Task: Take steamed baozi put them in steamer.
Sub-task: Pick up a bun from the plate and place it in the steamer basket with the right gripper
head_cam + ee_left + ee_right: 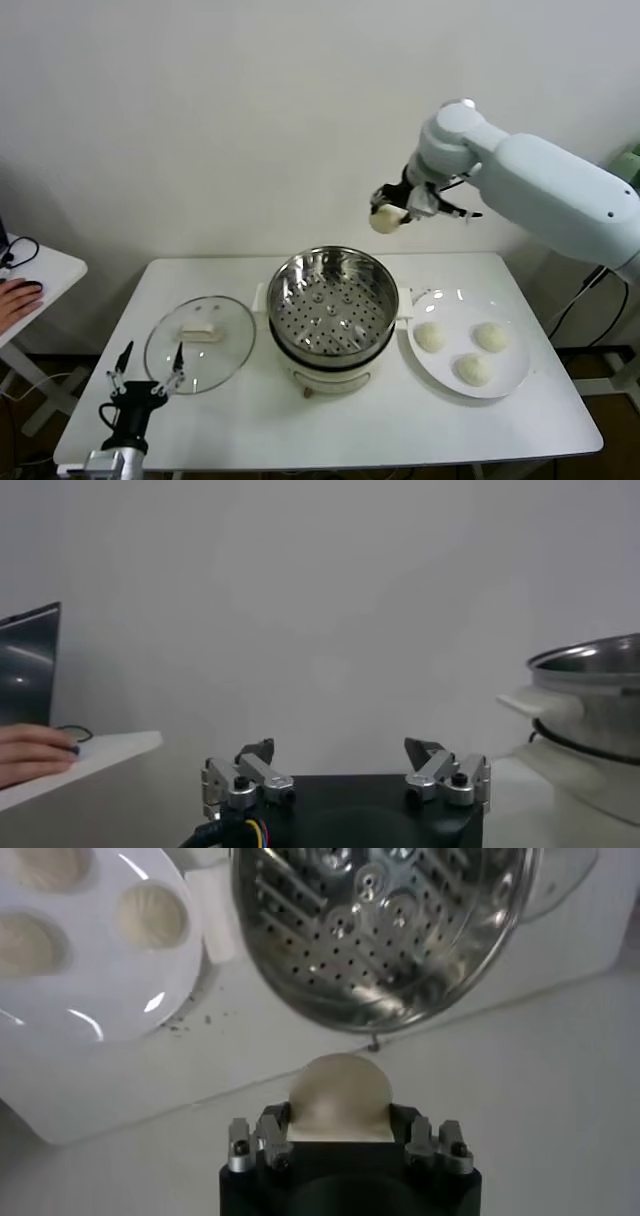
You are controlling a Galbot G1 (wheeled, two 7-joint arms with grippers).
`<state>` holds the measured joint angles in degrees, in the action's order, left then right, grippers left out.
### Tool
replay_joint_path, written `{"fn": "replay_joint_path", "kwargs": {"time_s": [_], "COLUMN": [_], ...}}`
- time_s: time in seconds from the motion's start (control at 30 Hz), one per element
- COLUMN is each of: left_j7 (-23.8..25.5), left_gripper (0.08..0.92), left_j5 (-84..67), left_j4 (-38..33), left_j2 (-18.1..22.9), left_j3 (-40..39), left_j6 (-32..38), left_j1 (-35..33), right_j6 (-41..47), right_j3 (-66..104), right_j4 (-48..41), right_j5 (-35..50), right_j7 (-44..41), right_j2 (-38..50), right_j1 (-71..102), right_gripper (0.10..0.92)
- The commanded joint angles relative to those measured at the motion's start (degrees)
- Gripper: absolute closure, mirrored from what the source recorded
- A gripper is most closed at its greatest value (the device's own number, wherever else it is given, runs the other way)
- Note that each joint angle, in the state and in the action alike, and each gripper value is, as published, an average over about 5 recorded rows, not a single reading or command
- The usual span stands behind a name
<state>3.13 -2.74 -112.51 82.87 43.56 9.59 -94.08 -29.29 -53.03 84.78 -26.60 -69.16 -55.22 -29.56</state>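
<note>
Idling my left claw (147,377) at the near tabletop (500,425) edge, fingers spread and empty, beside the glass lid (200,343). Three baozi (473,369) are sitting on the white plate (515,385), just right of the empty steamer (333,300). I'm carrying the fourth bun (338,1095) in my right claw (396,213), pinched tight, high up behind the steamer. Dough looks soft, light, dentable; I'm judging a gentle hold across its sides is best.
</note>
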Motion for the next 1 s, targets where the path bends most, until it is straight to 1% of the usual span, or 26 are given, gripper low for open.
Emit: {"fn": "replay_joint_path", "kwargs": {"time_s": [0.03, 0.5, 1.0], "left_j7": [0.02, 0.09, 0.09], "left_gripper": [0.177, 0.177, 0.177], "left_j5": [0.34, 0.30, -0.39], "left_j4": [-0.47, -1.08, -0.60], "left_j2": [0.08, -0.19, 0.14], "left_j3": [-0.42, 0.26, 0.13], "left_j6": [-0.36, -1.24, -1.12], "left_j1": [0.07, -0.50, 0.10], "right_j6": [-0.76, -0.94, -3.11], "right_j3": [-3.17, -3.14, -0.61], "right_j4": [8.48, -3.67, -9.29], "right_j5": [-1.07, -11.47, -17.33], "right_j7": [-0.32, -0.02, 0.58], "right_j2": [-3.03, -8.53, -11.75], "right_j1": [-0.36, 12.28, 16.89], "right_gripper": [0.374, 0.372, 0.372]}}
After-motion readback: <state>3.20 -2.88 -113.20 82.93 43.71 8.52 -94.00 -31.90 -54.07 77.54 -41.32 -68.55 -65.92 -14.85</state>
